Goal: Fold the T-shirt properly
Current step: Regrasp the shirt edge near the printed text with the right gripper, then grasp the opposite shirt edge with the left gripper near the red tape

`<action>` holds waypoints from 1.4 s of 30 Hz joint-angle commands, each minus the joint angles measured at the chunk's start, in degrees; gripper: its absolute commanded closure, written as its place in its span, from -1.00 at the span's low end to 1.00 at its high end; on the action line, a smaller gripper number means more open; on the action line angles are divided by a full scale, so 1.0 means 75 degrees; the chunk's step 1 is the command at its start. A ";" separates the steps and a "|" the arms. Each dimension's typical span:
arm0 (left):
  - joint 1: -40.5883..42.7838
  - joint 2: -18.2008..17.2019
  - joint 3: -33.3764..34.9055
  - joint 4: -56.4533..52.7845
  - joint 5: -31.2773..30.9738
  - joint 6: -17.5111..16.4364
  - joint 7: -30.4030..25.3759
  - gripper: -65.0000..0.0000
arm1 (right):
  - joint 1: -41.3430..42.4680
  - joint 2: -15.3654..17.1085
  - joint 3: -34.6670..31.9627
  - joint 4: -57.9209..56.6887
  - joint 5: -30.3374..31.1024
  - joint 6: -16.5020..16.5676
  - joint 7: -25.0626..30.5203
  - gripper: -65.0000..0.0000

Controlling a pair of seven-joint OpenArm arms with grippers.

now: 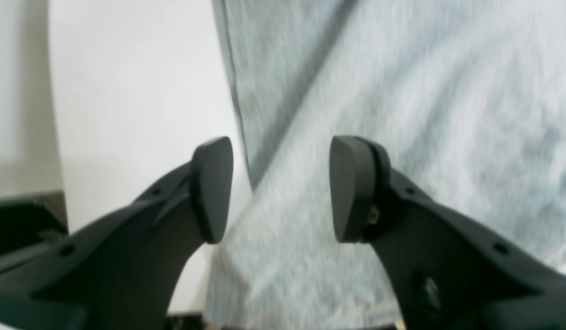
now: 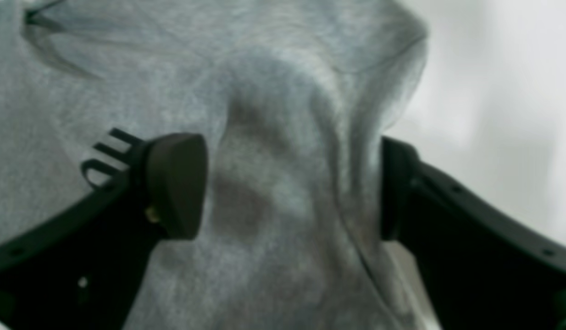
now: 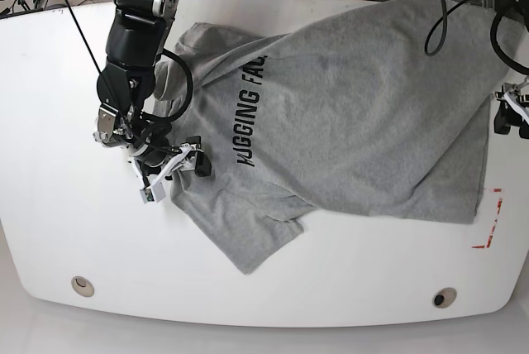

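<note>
Folding is barely begun, I judge: the large heather-grey cotton T-shirt with black block lettering (image 3: 347,114) is lying rumpled across the white table (image 3: 50,205), one flap thrown over itself, no neat fold yet. I am seeing my right gripper (image 2: 292,188) straddling a raised ridge of cloth at the shirt's edge, jaws apart. My left gripper (image 1: 280,190) is hovering agape over the opposite edge, holding nothing.

A white table (image 3: 50,213) with rounded corners carries the grey T-shirt (image 3: 355,122), spread partly folded with black lettering showing. Red tape marks (image 3: 489,222) sit near its right edge.
</note>
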 commanded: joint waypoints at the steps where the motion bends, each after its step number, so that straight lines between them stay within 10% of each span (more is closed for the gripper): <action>1: -0.0128 -0.0165 -0.0074 -0.0152 -0.0064 0.0027 -0.0125 0.06 | 0.0041 0.0090 0.0020 -0.0014 -0.0142 -0.0021 -0.0240 -0.17; 14: -0.2848 -0.0142 -0.0063 -0.3551 0.1683 0.0027 -0.0395 -0.61 | 0.0076 0.0125 -0.0039 -0.0025 -0.0142 -0.0010 -0.0111 1.00; 30: -0.5543 0.0081 0.0594 -0.8978 0.4039 0.0027 -0.4122 -0.71 | 0.0029 0.0090 -0.0039 0.0022 -0.0142 -0.0021 -0.0134 1.00; 42: -0.5743 0.0116 0.1918 -1.0830 0.4285 0.0027 -0.6314 -0.71 | 0.0029 0.0102 -0.0027 0.0022 -0.0083 -0.0021 -0.0122 1.00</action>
